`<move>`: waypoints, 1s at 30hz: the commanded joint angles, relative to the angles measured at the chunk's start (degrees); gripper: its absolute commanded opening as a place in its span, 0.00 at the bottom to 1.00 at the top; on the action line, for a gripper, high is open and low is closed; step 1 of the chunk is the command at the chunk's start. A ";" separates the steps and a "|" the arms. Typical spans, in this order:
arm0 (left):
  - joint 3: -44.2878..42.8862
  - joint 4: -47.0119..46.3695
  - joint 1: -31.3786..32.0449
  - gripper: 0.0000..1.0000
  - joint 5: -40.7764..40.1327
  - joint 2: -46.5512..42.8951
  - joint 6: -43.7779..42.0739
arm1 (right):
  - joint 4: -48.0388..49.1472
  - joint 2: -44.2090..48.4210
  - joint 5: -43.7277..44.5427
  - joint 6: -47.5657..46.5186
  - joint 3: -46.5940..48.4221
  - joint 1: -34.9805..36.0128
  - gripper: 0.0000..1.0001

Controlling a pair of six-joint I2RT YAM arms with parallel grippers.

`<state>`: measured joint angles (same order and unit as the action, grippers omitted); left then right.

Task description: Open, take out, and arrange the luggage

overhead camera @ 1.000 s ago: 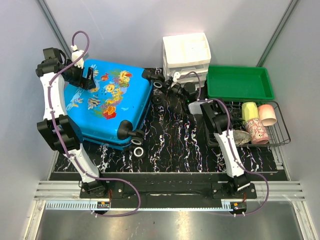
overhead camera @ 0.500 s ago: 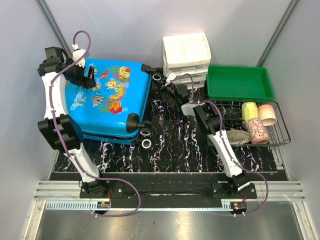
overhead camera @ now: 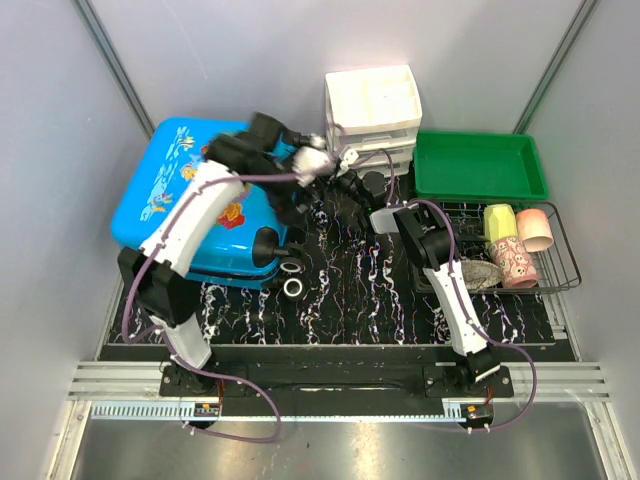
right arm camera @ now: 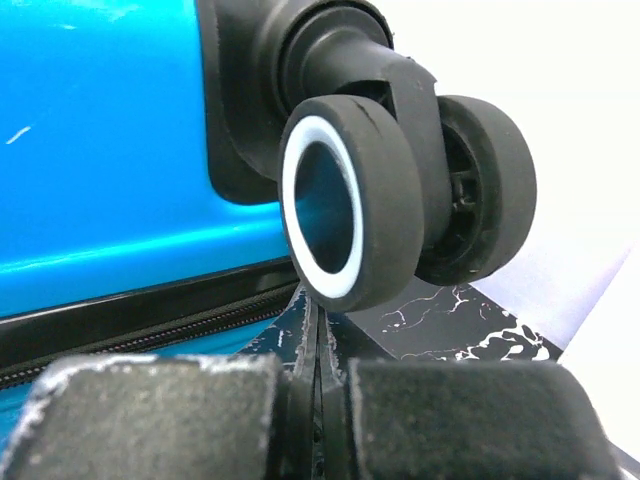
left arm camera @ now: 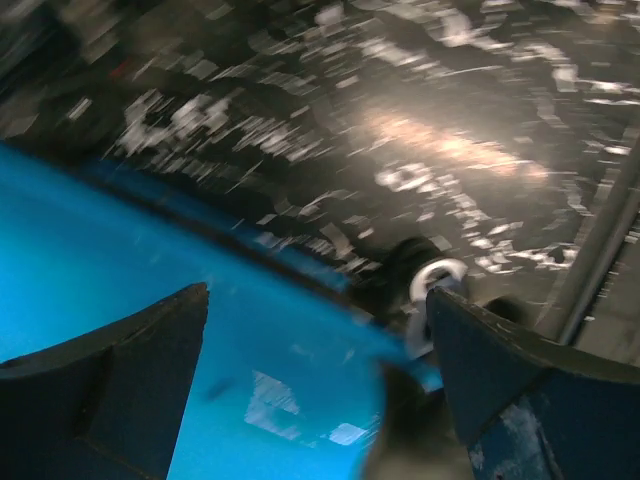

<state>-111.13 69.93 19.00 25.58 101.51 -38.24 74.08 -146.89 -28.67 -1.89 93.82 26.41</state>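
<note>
The luggage (overhead camera: 150, 190) lies flat at the rear left of the marbled mat (overhead camera: 350, 270), printed lid up and shut, so the task looks barely begun: opening, emptying and arranging are all left to do. The left gripper (left arm camera: 318, 295) hangs over the edge of its blue shell, jaws spread wide and empty; the right gripper (right arm camera: 318, 372), pinched fully closed on nothing, sits low just beside the corner wheel (right arm camera: 350, 200) nearest the white drawer unit (overhead camera: 372, 105).

The left arm (overhead camera: 190, 215) bends at the elbow near its base and slants up to the right, its wrist blurred. The left claw (left arm camera: 318, 360) gapes wide. The right arm (overhead camera: 450, 290) reaches forward and leftward, and the right claw (right arm camera: 318, 385) has its fingers pressed tight together.
</note>
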 commanded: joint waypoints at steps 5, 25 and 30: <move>2.15 -1.99 15.10 0.89 -8.36 0.86 0.27 | 4.75 3.01 -4.63 -2.15 -0.39 -0.13 0.00; 37.88 0.64 17.65 0.76 -16.97 -15.26 -8.95 | -9.61 33.90 -8.58 5.67 -32.37 -6.72 0.76; 46.08 2.22 17.64 0.77 -15.74 -23.99 -9.05 | -28.87 46.77 -13.25 5.77 -36.43 -9.19 0.87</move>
<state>-71.44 57.14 37.45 10.79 82.46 -46.48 60.14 -110.00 -37.39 3.27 58.39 18.81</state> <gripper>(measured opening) 0.766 0.844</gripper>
